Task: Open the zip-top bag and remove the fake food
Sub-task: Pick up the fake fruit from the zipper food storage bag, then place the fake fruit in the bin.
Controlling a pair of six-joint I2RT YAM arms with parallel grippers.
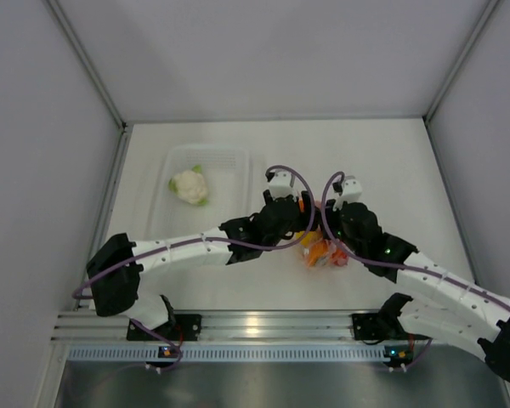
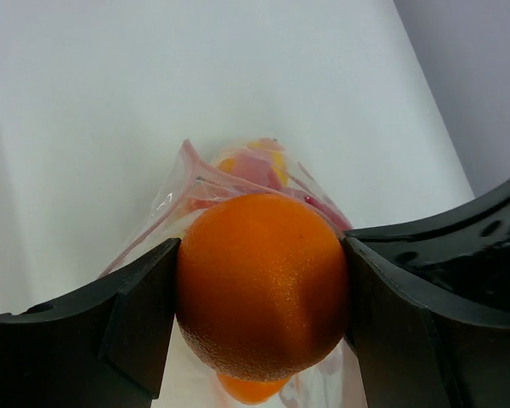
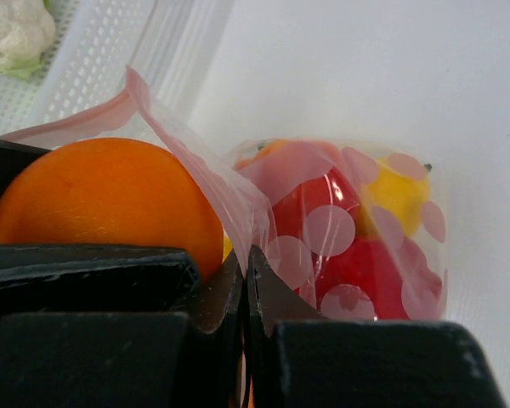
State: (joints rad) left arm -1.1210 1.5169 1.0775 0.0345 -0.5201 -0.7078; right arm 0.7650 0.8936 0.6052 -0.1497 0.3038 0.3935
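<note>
The zip-top bag (image 1: pixel 325 253) lies mid-table, clear with pale dots and a pink strip (image 3: pixel 166 119) along its open mouth. My left gripper (image 2: pixel 262 285) is shut on an orange (image 2: pixel 263 280) just at the bag's mouth (image 2: pixel 195 183), a finger pressed on each side. My right gripper (image 3: pixel 247 265) is shut on the bag's film beside the mouth, next to that orange (image 3: pixel 102 200). Red pieces (image 3: pixel 323 212) and a yellow lemon (image 3: pixel 399 195) of the fake food remain inside the bag. A white cauliflower (image 1: pixel 189 186) sits in the tray.
A rigid clear tray (image 1: pixel 229 161) stands at the back left, close to the bag and the left arm. Grey walls enclose the table on three sides. The arms' bases and a metal rail (image 1: pixel 263 327) line the near edge.
</note>
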